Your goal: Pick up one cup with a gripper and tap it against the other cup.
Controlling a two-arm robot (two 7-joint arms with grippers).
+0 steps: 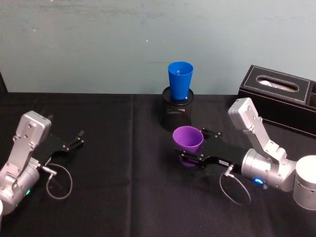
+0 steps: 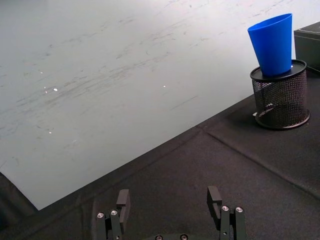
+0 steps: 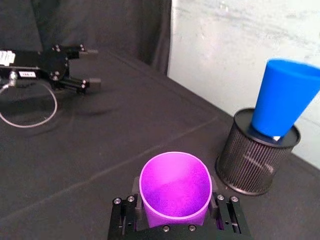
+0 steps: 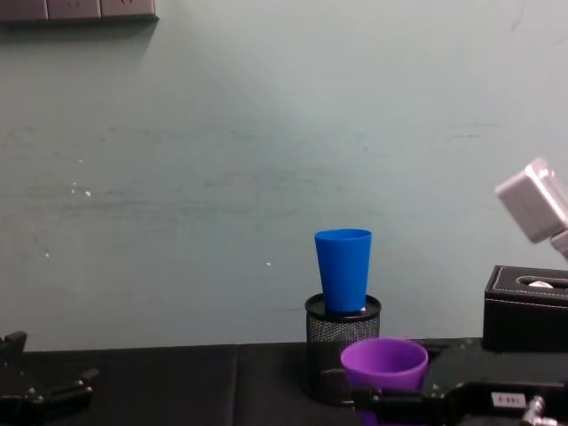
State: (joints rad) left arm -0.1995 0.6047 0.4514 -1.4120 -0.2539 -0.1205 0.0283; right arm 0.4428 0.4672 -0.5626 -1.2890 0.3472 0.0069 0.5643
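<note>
- Purple cup (image 1: 187, 139): stood upright, clasped low on its wall by my right pincer (image 1: 195, 147), just before the blue cup (image 1: 179, 79) on its mesh holder (image 1: 177, 114).
- Handling, as I judged it: light, slick, thin-walled plastic; hold it low and gently.
- Left pincer (image 1: 79, 138): wide, parked above the worktop (image 1: 123, 187).

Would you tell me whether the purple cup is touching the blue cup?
Apart: the right wrist view shows a clear gap between the purple cup and the blue cup.

My right arm (image 1: 264, 170) reaches in low from the right toward the middle, my right gripper (image 1: 194, 148) clamped around the purple cup (image 1: 187, 137), while my left arm (image 1: 19, 158) lies at the left, my left gripper (image 1: 78, 139) spread wide.
</note>
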